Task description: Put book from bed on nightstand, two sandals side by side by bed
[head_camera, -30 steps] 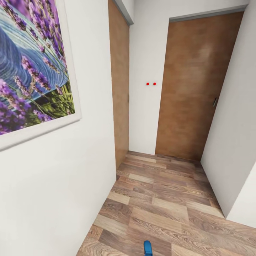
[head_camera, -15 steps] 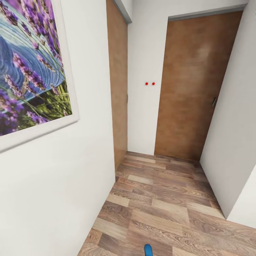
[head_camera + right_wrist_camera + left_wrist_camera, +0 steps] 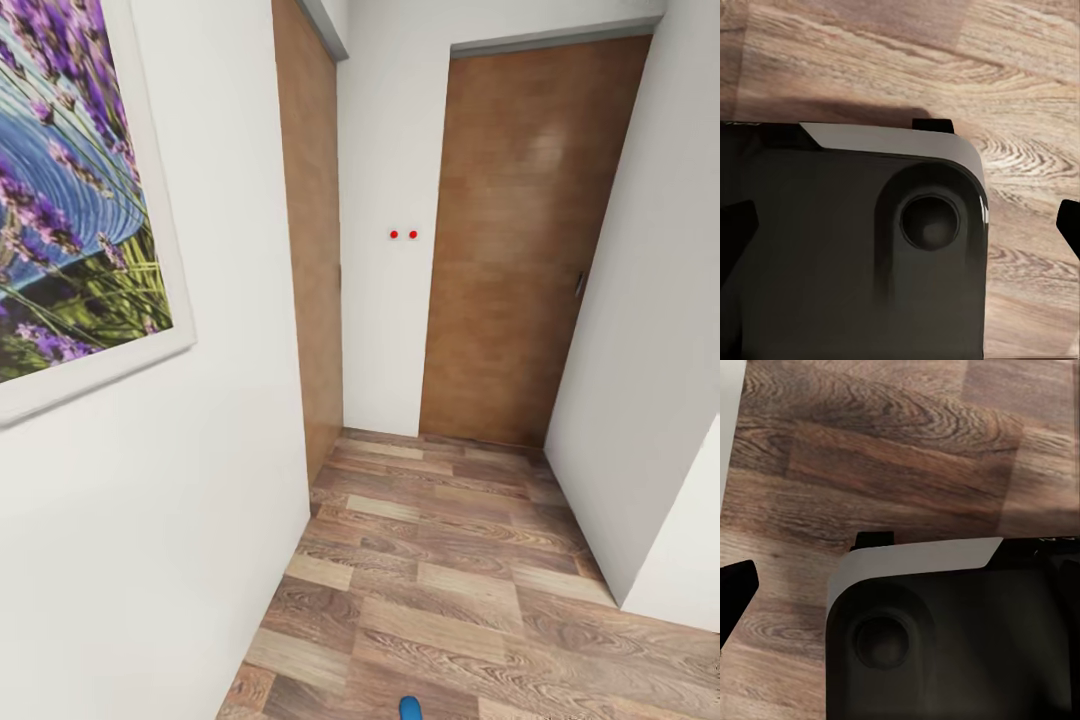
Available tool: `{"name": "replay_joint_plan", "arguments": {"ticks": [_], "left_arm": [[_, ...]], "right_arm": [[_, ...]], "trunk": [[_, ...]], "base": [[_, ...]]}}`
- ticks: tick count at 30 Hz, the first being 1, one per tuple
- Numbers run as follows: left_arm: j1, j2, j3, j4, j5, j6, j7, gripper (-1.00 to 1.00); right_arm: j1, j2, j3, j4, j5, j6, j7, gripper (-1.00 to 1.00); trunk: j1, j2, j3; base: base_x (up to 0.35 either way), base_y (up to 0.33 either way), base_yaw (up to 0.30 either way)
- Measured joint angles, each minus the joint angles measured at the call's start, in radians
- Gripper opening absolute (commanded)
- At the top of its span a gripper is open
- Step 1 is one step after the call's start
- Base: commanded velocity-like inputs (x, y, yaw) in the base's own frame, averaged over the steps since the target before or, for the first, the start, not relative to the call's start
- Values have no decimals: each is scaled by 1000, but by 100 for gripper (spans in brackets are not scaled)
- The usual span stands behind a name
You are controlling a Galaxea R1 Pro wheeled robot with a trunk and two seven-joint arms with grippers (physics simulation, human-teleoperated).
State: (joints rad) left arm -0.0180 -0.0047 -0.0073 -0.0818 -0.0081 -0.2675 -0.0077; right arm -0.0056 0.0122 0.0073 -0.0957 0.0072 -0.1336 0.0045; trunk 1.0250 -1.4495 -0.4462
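A small bright blue tip pokes in at the head view's bottom edge, low over the wood-plank floor; it looks like the end of one sandal. The book, the bed and the nightstand are out of view. My left gripper hangs over the floor with one black fingertip far out at the picture's edge, nothing between the fingers. The right gripper is open too, its dark fingertips wide apart and holding nothing. Both wrist views look down on my own dark base.
A white wall with the framed lavender picture stands close on the left. Ahead, a narrow passage ends at a brown wooden door; another brown door panel lines the left side. A white wall closes the right.
The whole head picture has slid left, so the camera has turned right. The blue tip stays at the bottom edge. Nothing in the room has moved.
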Motion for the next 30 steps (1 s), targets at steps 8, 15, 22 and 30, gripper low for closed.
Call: {"name": "replay_joint_plan", "arguments": {"ticks": [8, 15, 22, 30], "left_arm": [[0, 0, 0, 0, 0, 0, 0, 100], [0, 0, 0, 0, 0, -1, 0, 100], [0, 0, 0, 0, 0, -1, 0, 100], [0, 0, 0, 0, 0, -1, 1, 100]], "right_arm": [[0, 0, 0, 0, 1, 0, 0, 100], [0, 0, 0, 0, 1, 0, 0, 100], [0, 0, 0, 0, 1, 0, 0, 100], [0, 0, 0, 0, 1, 0, 0, 100]], "trunk": [[0, 0, 0], [0, 0, 0], [0, 0, 0], [0, 0, 0]], "base": [[9, 3, -100], [54, 15, -27], [34, 6, -8], [151, 1, -2]]}}
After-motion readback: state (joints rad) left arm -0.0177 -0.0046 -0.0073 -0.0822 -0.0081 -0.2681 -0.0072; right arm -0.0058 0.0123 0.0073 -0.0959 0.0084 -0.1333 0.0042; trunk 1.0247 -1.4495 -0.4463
